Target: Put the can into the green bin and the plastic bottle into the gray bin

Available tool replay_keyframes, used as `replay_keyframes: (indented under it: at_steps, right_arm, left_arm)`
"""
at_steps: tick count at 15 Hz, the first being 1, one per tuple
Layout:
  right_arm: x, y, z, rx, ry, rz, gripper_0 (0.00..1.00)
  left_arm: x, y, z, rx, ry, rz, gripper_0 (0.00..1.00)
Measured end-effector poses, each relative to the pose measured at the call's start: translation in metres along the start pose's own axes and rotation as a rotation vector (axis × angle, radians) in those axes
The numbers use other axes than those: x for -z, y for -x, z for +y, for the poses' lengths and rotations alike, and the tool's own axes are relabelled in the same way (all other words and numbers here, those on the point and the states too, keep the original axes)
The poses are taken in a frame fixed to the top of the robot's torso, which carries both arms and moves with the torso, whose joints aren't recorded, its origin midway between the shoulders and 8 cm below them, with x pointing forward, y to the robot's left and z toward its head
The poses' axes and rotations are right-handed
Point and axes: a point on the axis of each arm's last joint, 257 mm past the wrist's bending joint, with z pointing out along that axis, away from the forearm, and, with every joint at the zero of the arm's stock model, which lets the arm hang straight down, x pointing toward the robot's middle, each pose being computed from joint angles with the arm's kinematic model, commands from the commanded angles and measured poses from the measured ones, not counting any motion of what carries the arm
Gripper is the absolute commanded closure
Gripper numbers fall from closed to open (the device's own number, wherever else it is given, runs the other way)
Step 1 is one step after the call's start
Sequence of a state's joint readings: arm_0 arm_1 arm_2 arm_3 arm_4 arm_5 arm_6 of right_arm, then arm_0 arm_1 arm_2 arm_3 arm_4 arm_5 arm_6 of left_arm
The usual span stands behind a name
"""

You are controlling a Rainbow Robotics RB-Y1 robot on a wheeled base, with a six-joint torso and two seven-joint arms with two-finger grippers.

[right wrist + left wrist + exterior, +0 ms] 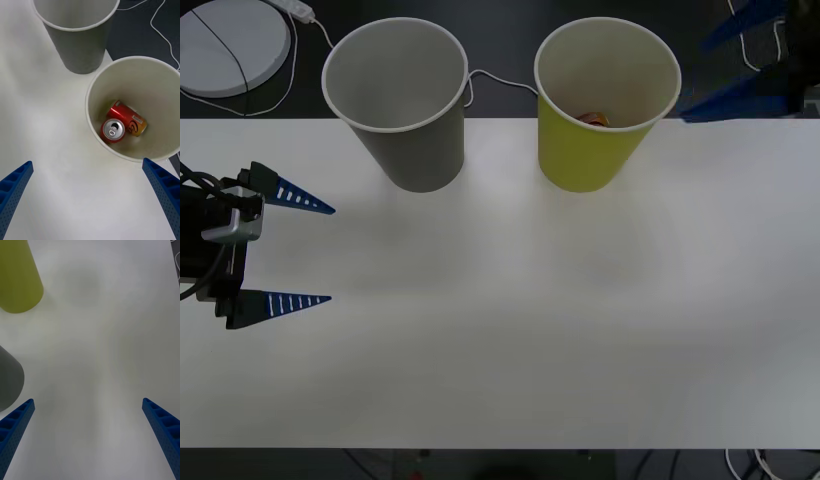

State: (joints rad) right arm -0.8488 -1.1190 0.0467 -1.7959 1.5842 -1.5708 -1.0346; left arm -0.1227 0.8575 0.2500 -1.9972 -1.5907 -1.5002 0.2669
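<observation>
Can: the red can (123, 127) lies on its side at the bottom of the green bin (595, 150); the right wrist view seems to show two red cans there, one with its silver top facing up, the other behind it, touching.
Gray bin: the gray bin (415, 140) stands upright just beside the green bin, apart from it; what shows of its white inside holds nothing.
Plastic bottle: no bottle is on the white table (510, 320).
Right gripper: the right gripper (740, 65) hangs above and just beyond the green bin's rim, blue fingers spread wide, holding nothing.
Left gripper: the left gripper (290, 250) hangs well above the table's left side, well apart from both bins, fingers wide apart and empty.
Risk, tipping: both bins are tall paper cups; a low pass by the right arm could catch the green bin's rim and topple it, spilling the can.
Risk, stall: with no bottle to reach, the second half of the task probably cannot begin.
Hard to make out: the gray bin's floor is cut off; from the front, just a sliver of red and gold shows in the green bin.
</observation>
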Motion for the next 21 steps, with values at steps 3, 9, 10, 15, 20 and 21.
replay_keyframes:
  at_steps: [3, 9, 10, 15, 20, 21]
  right_arm:
    - [0.009, -0.018, 0.016, 0.083, 0.011, -0.032, 0.0]
    - [0.019, -0.057, 0.049, 0.185, 0.072, -0.093, 0.0]
    - [0.02, -0.065, 0.053, 0.202, 0.079, -0.1, 0.0]
    - [0.023, -0.108, 0.07, 0.29, 0.106, -0.115, 0.0]
    - [0.02, -0.147, 0.071, 0.344, 0.114, -0.167, 0.0]
    - [0.02, -0.154, 0.07, 0.351, 0.113, -0.179, 0.0]
  left_arm:
    - [0.0, 0.0, 0.0, 0.0, 0.0, 0.0, 0.0]
    - [0.0, 0.0, 0.0, 0.0, 0.0, 0.0, 0.0]
    - [0.0, 0.0, 0.0, 0.0, 0.0, 0.0, 0.0]
    - [0.0, 0.0, 0.0, 0.0, 0.0, 0.0, 0.0]
    - [0.0, 0.0, 0.0, 0.0, 0.0, 0.0, 0.0]
    - [0.0, 0.0, 0.0, 0.0, 0.0, 0.0, 0.0]
